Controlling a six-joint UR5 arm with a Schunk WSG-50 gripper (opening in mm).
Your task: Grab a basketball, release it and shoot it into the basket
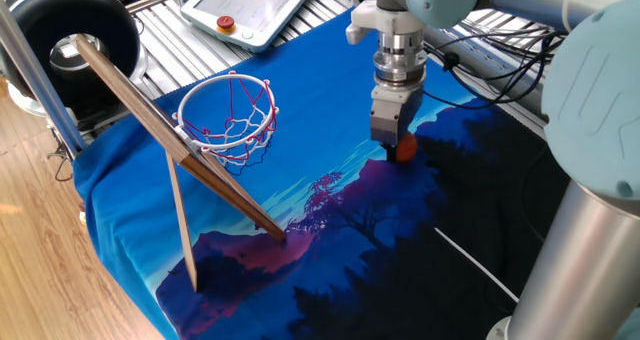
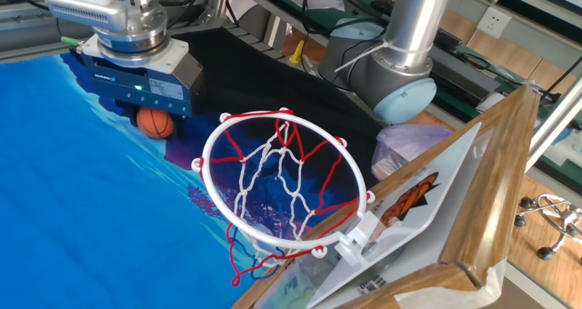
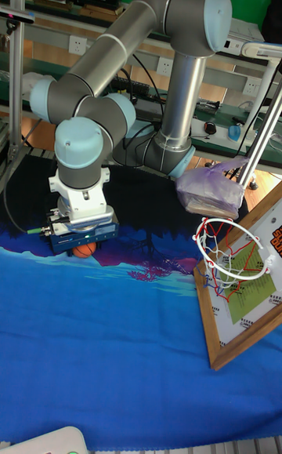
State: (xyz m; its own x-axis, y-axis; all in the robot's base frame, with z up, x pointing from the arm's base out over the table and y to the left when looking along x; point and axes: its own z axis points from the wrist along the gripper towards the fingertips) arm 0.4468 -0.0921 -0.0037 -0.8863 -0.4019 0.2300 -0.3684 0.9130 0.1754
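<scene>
The basketball [image 1: 404, 149] is a tiny orange ball with dark seams, low over the blue cloth right of centre. It sits directly under my gripper [image 1: 397, 146], which points straight down and is shut on it. In the other fixed view the basketball [image 2: 156, 124] peeks out below the gripper's [image 2: 153, 118] blue body. The tall fixed view shows the same basketball [image 3: 83, 249] beneath the gripper [image 3: 82, 247]. The basket [image 1: 226, 117], a white ring with red-and-white net on a leaning wooden backboard [image 1: 150, 120], stands well to the left of the ball.
A large black round tub [image 1: 62, 32] sits at the far left corner. A white tablet-like pendant with a red button [image 1: 227, 23] lies behind the cloth. The blue printed cloth [image 1: 300, 180] covers the table. A purple bag [image 3: 210, 191] lies near the arm's base.
</scene>
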